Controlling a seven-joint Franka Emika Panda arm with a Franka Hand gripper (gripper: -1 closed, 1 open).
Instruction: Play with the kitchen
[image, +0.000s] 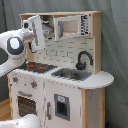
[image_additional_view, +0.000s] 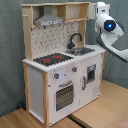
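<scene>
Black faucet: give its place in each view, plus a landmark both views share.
First exterior view: the black faucet stands right of centre, behind the sink.
Second exterior view: the faucet sits centre-right, right of the red-ringed hob.
Shared landmark: the red-ringed hob, beside the sink in both exterior views.

Above the hob (image_additional_view: 52, 59) and sink (image_additional_view: 84, 50) the kitchen (image_additional_view: 60, 80) leaves an open bay, roofed by the hood (image_additional_view: 49, 21) and the shelf. The faucet (image: 84, 59) rises into that bay beside the sink. In the first exterior view the arm (image: 22, 42) crowds the bay's upper left corner. The floor in front of the oven door (image_additional_view: 65, 95) lies open.
</scene>
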